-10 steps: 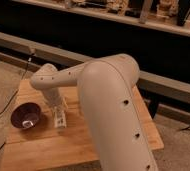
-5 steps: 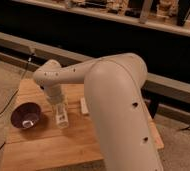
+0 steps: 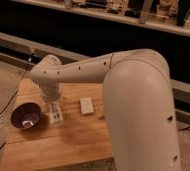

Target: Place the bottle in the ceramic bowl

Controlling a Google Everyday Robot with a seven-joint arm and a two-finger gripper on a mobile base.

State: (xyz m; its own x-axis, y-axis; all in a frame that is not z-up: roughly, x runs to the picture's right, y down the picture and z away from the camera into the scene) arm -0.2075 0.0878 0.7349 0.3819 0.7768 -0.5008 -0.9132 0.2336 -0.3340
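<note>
Bottle (image 3: 57, 115): stood on desk (image 3: 78, 142) near its left edge, just beside ceramic bowl (image 3: 25, 116).
Pincer (image 3: 56, 108): closed, well above desk.
Pale block (image 3: 86, 105): lay apart, toward desk's middle.

We stretch our arm (image 3: 88, 70) from near right toward the left; there our gripper (image 3: 55, 114) points down, fingers closed.

Wooden table (image 3: 73, 142), flat pale rectangular block (image 3: 86, 105) lying on it, long grey ledge (image 3: 8, 40) running behind
</note>
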